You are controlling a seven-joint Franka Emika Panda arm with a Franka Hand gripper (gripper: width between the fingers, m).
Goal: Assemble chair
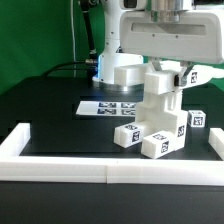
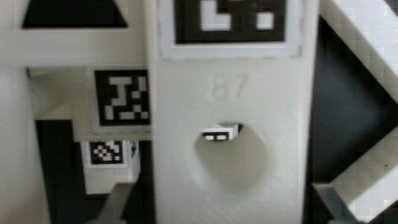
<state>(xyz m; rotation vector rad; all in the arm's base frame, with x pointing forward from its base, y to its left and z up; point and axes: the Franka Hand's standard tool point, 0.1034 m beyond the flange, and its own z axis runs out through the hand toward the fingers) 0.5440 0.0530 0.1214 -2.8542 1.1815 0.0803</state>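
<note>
The partly built white chair (image 1: 160,118) stands on the black table at the exterior view's right, with tagged blocks at its base (image 1: 153,146). My gripper (image 1: 168,80) comes down from above onto the level part at its top. In the wrist view that part is a broad white slab (image 2: 222,120) with a black-and-white tag (image 2: 231,22) at one end and a pale oval hole (image 2: 221,133) in its middle. The slab fills the space between my two fingers (image 2: 128,200), and my gripper (image 2: 222,208) is shut on it. More tagged white pieces (image 2: 121,98) show behind the slab.
A small tagged white cube (image 1: 198,118) lies to the exterior view's right of the chair. The marker board (image 1: 108,105) lies flat behind it, near the robot's base (image 1: 120,72). A low white border wall (image 1: 100,172) runs along the front and both sides.
</note>
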